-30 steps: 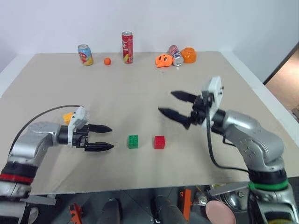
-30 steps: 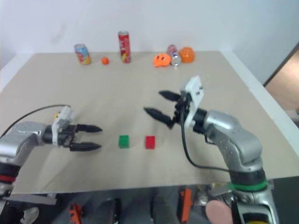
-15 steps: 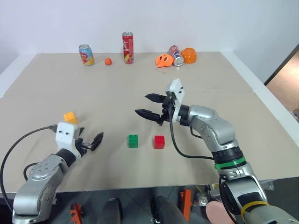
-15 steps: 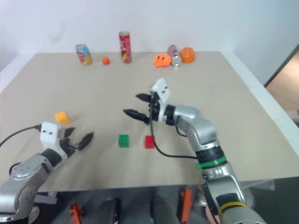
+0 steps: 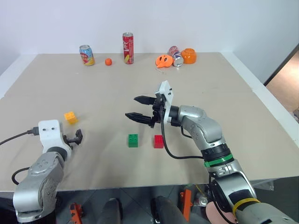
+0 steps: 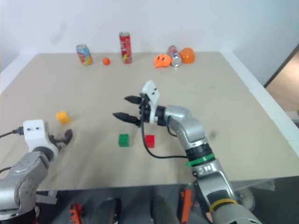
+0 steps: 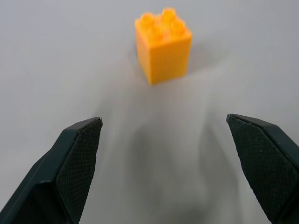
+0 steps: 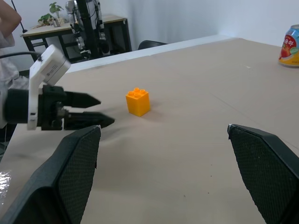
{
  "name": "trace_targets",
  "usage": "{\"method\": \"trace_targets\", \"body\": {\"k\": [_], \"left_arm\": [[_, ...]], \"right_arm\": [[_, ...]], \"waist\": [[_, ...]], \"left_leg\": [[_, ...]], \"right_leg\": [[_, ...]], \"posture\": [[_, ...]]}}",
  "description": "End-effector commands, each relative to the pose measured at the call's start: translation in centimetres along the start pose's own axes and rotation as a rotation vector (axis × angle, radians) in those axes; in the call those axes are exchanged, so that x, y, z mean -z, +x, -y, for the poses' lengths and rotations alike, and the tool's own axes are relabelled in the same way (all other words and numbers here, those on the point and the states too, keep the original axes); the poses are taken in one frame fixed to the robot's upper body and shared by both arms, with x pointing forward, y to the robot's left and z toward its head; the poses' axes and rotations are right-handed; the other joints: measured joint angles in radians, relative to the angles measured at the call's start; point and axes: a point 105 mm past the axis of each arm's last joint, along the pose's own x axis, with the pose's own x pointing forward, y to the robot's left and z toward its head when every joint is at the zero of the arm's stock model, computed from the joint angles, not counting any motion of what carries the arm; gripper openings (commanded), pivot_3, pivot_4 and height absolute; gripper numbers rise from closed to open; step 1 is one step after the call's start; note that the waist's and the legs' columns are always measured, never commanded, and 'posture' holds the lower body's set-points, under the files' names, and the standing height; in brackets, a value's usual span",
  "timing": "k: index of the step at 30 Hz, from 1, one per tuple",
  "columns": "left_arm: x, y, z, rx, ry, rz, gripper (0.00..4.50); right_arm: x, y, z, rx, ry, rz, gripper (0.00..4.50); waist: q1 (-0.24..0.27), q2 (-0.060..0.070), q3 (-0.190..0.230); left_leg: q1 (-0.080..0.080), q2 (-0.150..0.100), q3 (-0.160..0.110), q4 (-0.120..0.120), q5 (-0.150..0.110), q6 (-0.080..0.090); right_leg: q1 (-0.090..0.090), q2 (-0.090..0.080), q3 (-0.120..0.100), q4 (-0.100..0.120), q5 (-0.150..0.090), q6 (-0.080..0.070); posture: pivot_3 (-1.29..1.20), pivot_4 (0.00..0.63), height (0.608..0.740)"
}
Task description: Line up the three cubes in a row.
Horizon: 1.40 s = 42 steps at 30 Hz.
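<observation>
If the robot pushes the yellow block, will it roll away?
Probably not. The yellow block has flat sides and sits flat on the table, so it should slide, not roll. It looks like hard plastic, likely stiff and light.

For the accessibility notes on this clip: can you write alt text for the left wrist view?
A yellow-orange cube with studs on top sits on the table, ahead of the open left gripper, untouched. One black textured finger rises at each lower corner.
</observation>
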Motion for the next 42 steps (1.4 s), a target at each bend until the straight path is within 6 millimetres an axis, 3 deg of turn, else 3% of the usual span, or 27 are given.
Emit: {"method": "trace_targets", "body": {"k": [1,6,11,18,23,27,34,39,42], "left_arm": [[-0.9,1.5,0.7,0.013,0.033,0.018,4.44],[-1.1,3.2,1.3,0.018,0.018,0.000,4.44],[-1.6,4.3,0.8,-0.040,0.018,-0.002,4.44],[-2.0,4.5,0.5,-0.098,-0.004,0.003,4.44],[-2.0,3.6,0.9,-0.082,0.009,-0.001,4.44],[-1.5,3.3,-0.4,-0.116,0.044,-0.010,4.44],[-2.4,4.9,-1.8,-0.139,0.091,0.018,4.44],[-2.8,6.0,-1.3,-0.099,0.101,0.031,4.44],[-2.9,6.4,-0.7,-0.062,0.096,0.035,3.60]], "right_arm": [[-2.0,-0.3,-0.8,-0.032,-0.063,0.051,4.50],[-2.2,-0.8,-0.9,-0.020,-0.073,0.051,4.50],[-2.1,-1.3,-0.8,0.008,-0.069,0.050,4.50],[-2.0,-1.7,-0.6,0.031,-0.064,0.046,4.50],[-2.0,-1.8,-0.5,0.037,-0.061,0.046,4.50],[-2.0,-1.7,-0.3,0.040,-0.061,0.045,4.50],[-1.9,-1.6,-0.2,0.042,-0.063,0.043,4.50],[-2.0,-1.7,-0.1,0.049,-0.066,0.044,4.50],[-2.1,-1.9,0.0,0.058,-0.068,0.043,4.50]], "waist": [[0.000,0.000,0.000],[-0.001,0.000,0.000],[0.000,0.000,0.000],[0.000,0.000,0.000],[-0.001,0.000,0.000],[-0.001,0.000,0.000],[0.000,-0.001,0.000],[0.000,-0.001,0.000],[0.000,-0.001,0.000]], "left_leg": [[0.000,0.000,0.000,0.000,0.000,0.000],[-0.001,0.000,0.000,0.000,0.000,0.000],[-0.001,0.000,-0.001,-0.002,0.000,0.000],[-0.001,0.000,0.000,-0.003,0.000,0.000],[-0.001,0.000,0.000,-0.003,0.000,0.000],[-0.001,0.000,0.000,-0.003,0.000,0.000],[-0.001,-0.001,-0.001,-0.003,0.000,-0.001],[-0.001,-0.001,-0.001,-0.003,0.000,-0.001],[-0.002,-0.001,-0.001,-0.003,0.000,-0.001]], "right_leg": [[0.000,0.000,0.000,0.000,0.000,0.000],[-0.001,0.000,0.000,0.000,0.001,0.002],[-0.001,0.000,0.000,0.000,0.002,0.004],[-0.001,0.000,0.000,0.000,0.002,0.004],[-0.001,0.000,0.000,0.000,0.002,0.004],[-0.002,0.000,0.000,0.000,0.002,0.004],[-0.002,0.000,0.000,0.000,0.002,0.004],[-0.002,0.000,0.000,0.000,0.002,0.004],[-0.002,0.000,0.000,0.000,0.002,0.004]], "posture": [[0.00,0.150,0.740],[0.00,0.150,0.740],[0.00,0.150,0.740],[0.00,0.150,0.740],[0.00,0.150,0.740],[0.00,0.150,0.740],[0.00,0.150,0.740],[0.00,0.150,0.740],[0.00,0.150,0.740]]}}
